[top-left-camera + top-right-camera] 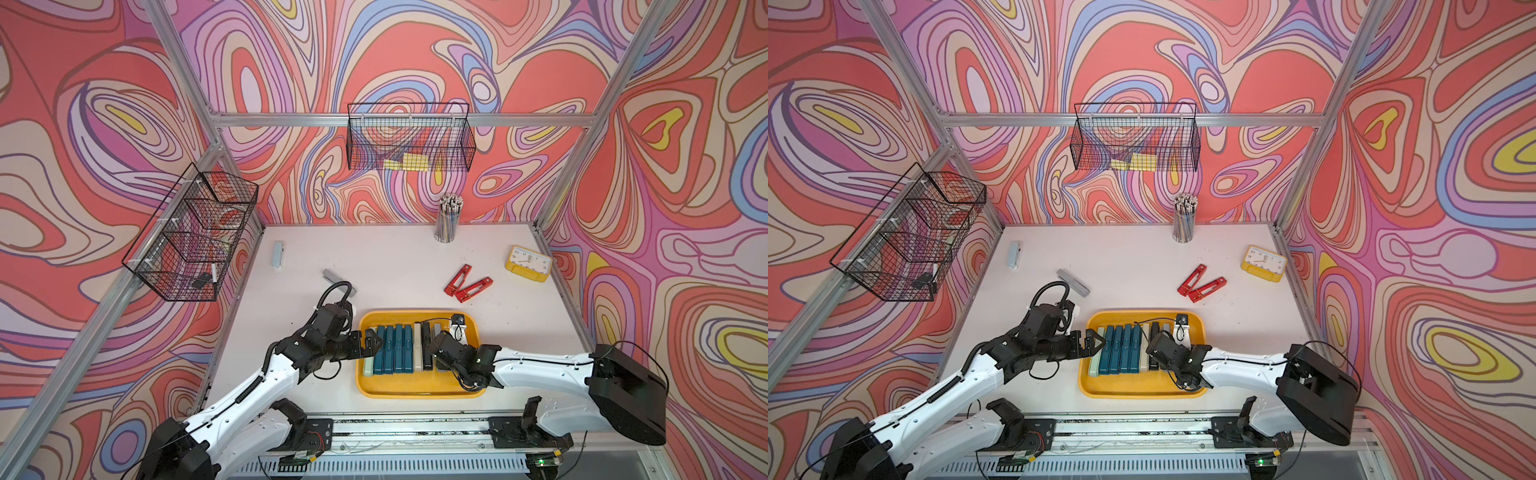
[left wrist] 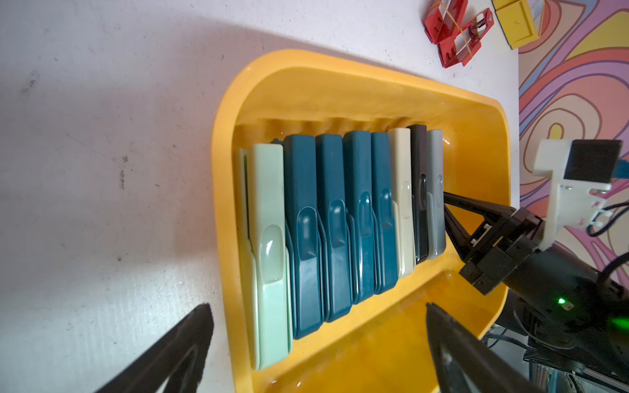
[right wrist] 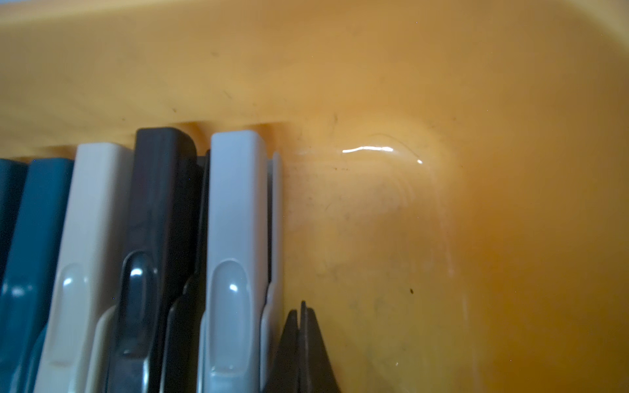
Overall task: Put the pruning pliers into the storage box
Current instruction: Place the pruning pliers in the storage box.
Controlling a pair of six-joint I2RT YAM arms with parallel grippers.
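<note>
Beside the row's grey end, the right claw (image 3: pixel 302 309) is pressed together, empty. Smooth, slim pruning pliers (image 2: pixel 340 221) are ranked edge-on in the glossy, round-cornered yellow storage box (image 2: pixel 306 61). The left claw (image 2: pixel 316 306) is spread apart. Two red pliers (image 1: pixel 467 282) and two grey pliers (image 1: pixel 277 255) are scattered on the matt white table (image 1: pixel 395 257), walled by swirl-patterned panels (image 1: pixel 415 62).

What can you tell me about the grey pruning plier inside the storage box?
The grey pruning plier is a slim, plastic-looking bar with an oval thumb catch, closed. It lies in the storage box, one end near the wall, packed against the black plier. The shut right gripper seems to touch its free side.
</note>
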